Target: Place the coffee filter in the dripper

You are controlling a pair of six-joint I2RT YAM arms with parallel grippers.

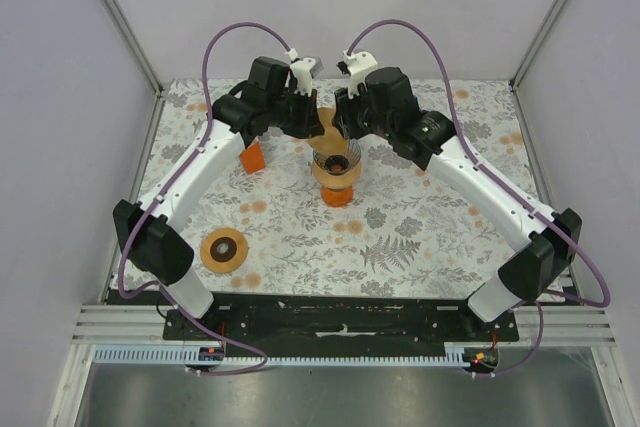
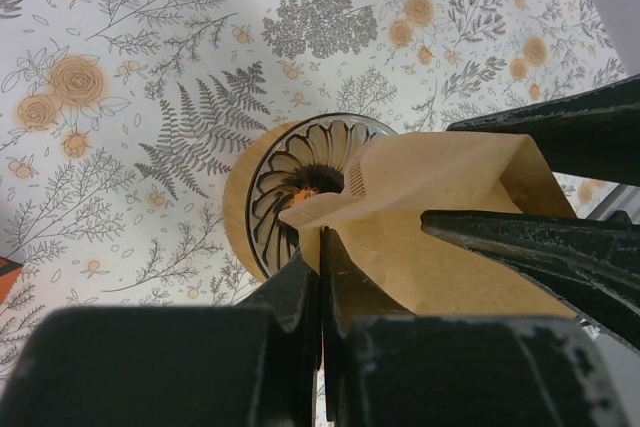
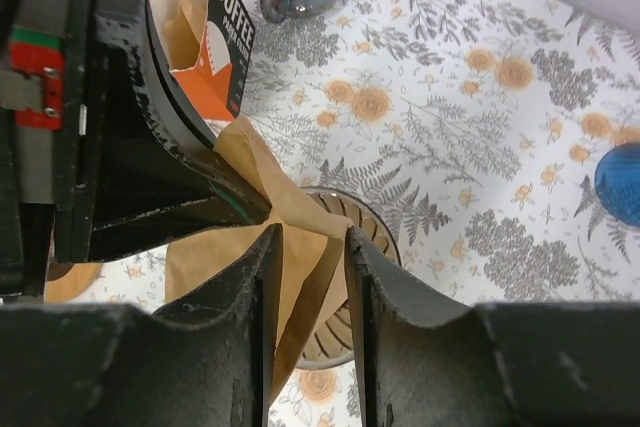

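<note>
Bright even lt, soft shadows, fg blurry

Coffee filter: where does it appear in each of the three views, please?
Top external: coffee filter, centre, toward the back.
Left wrist: coffee filter right of centre, edge pinched by the left gripper.
Right wrist: coffee filter bottom, left of centre, inside the right gripper.
Shared landmark: the ribbed glass dripper beside it.
</note>
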